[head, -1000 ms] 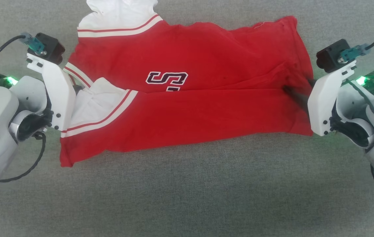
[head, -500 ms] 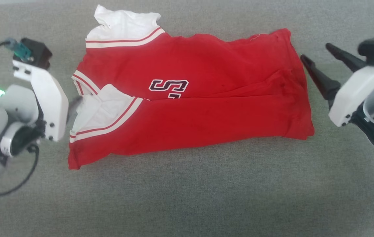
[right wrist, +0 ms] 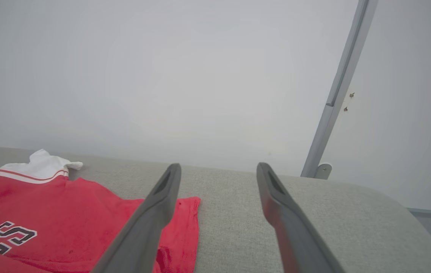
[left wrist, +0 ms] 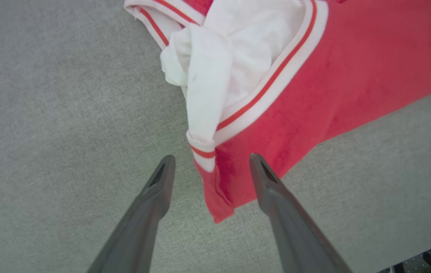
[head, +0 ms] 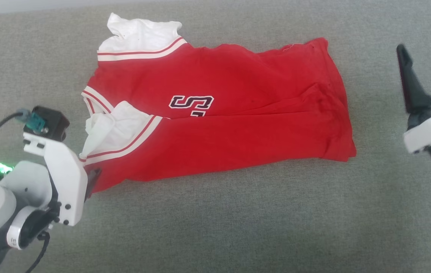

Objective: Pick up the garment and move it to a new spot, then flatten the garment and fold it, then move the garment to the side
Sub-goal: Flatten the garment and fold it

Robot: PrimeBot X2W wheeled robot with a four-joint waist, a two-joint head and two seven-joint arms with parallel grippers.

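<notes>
One garment point(head: 219, 125): red jersey shirt, white sleeves with striped trim, dark lettering point(head: 191, 104) half covered by a fold.

Location: on the grey cushioned surface point(head: 215, 220), middle of my head view. It is folded once along its length, with the near half laid over the far half.

Condition: far sleeve point(head: 139, 34) spread flat past the top edge; near sleeve point(head: 111, 129) bunched and twisted at the collar end; shallow creases toward the hem end.

Handling, my estimate: light, limp knit with no stiffness, not fragile. Lifted by one point it would sag and unfold, and I expect it to drag on this nap. I'd pinch through both layers at the corners of the two short ends, so the fold travels with it. I'd leave the loose sleeve alone.

Left gripper point(left wrist: 211, 158): fingers spread wide, holding nothing, low at the near collar-end corner. The red corner point(left wrist: 219, 204) lies between the fingers in the wrist view; I can't tell whether the tips touch cloth.

Right gripper point(head: 420, 43): wide open, empty, well apart from the hem end, pointing toward a pale wall point(right wrist: 162, 76) and a metal post point(right wrist: 336, 94).
</notes>
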